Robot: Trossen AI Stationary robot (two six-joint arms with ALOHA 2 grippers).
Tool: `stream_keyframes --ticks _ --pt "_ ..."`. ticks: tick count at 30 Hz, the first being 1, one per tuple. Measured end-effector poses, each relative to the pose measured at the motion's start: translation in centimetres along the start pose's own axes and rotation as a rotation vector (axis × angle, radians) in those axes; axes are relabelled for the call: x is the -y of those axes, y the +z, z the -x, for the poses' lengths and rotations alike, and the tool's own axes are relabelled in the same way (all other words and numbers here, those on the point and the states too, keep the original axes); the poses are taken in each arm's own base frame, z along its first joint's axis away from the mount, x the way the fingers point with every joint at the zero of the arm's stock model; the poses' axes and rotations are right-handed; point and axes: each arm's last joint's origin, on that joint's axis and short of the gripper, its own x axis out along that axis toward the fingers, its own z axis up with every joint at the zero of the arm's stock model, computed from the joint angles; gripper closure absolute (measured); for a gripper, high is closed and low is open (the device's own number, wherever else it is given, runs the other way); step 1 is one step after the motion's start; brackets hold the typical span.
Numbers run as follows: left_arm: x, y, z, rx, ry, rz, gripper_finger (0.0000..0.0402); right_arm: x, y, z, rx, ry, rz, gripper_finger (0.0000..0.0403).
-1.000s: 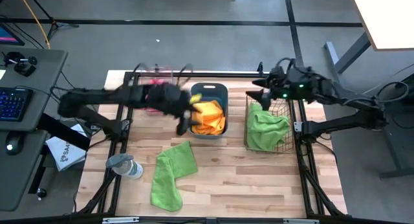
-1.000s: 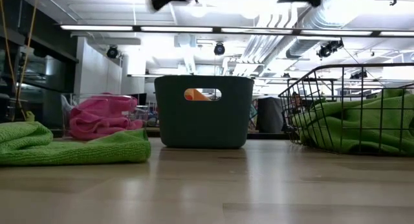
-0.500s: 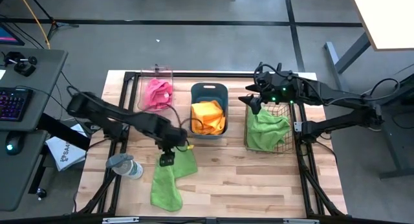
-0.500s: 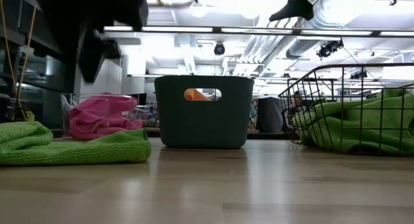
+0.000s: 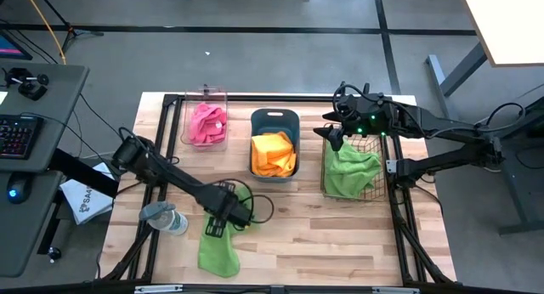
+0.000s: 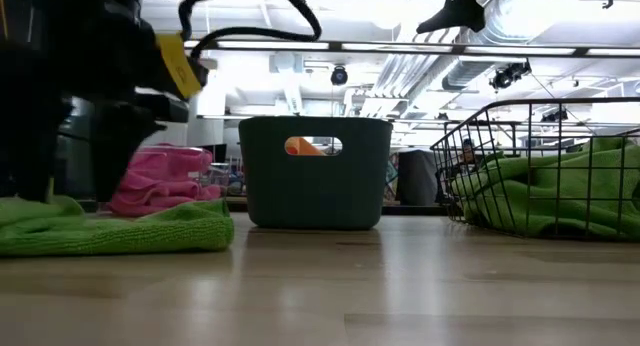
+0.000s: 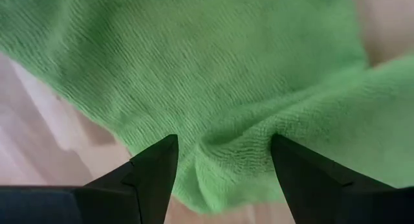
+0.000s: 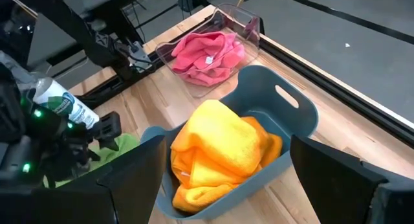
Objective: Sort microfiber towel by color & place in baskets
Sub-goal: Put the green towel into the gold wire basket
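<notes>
Your left arm reaches low across the table's front, its left gripper point(image 7: 223, 162) pointed down with fingers partly spread (tips almost at the surface). Your right arm hangs raised toward the back right, right gripper point(image 5: 333, 131) parted too.

Towels: two green point(image 5: 219, 247), point(image 5: 351, 169), one pink point(image 5: 206, 123), one orange point(image 5: 273, 153); three baskets point(image 5: 274, 118), point(image 5: 206, 95), point(image 5: 371, 143); one bottle point(image 5: 165, 217).
</notes>
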Motion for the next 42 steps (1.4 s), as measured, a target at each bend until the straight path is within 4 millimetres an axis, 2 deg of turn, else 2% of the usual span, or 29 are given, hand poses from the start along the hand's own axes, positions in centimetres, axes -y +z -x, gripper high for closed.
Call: stream_keyframes --ticks 7,12,15,19,20,22,26,29,32,37,40,42 --pt "0.3 1.0 -2.1 0.023 0.026 -0.012 0.0165 0.0 0.0 0.0 -0.002 0.002 0.0 0.0077" --pt "0.2 0.6 -3.1 0.029 -0.026 -0.017 0.0175 0.0 -0.2 0.0 -0.024 0.005 -0.009 0.0077" --pt "0.0 0.6 -3.2 0.023 -0.052 -0.019 0.0226 0.1 -0.3 0.0 -0.037 0.001 -0.018 0.0077" --pt "-0.5 0.5 -2.3 0.054 -0.094 -0.045 0.036 0.1 -0.4 0.0 -0.042 0.001 -0.025 0.0077" --pt "-0.8 0.3 -1.8 0.064 -0.096 -0.039 0.0379 0.1 -0.3 0.0 -0.042 0.002 -0.025 0.0077" --pt "-1.8 -0.3 -0.1 0.108 -0.097 -0.009 0.0385 0.1 -0.3 0.0 -0.042 0.003 -0.025 0.0077" --pt "-4.1 -2.3 4.8 0.222 -0.121 0.05 0.0397 0.0 -0.3 0.0 -0.044 0.019 -0.027 0.0077" --pt "-5.9 -3.9 10.1 0.389 -0.144 0.07 0.0398 -0.2 0.1 0.1 -0.012 0.063 -0.043 0.0077" --pt "-8.1 -4.9 15.2 0.571 -0.057 0.116 0.04 -0.8 1.3 0.6 0.098 0.159 -0.066 0.0077" --pt "-11.5 -3.7 22.2 0.907 0.121 0.133 0.0401 -1.9 4.3 2.9 0.329 0.294 -0.033 0.0077" --pt "-13.4 -2.0 24.2 1.048 0.272 0.107 0.0401 -2.4 5.9 4.5 0.431 0.325 0.004 0.0077" --pt "-14.8 -0.4 24.4 1.106 0.359 0.094 0.0401 -2.6 6.7 5.5 0.48 0.338 0.022 0.0077"
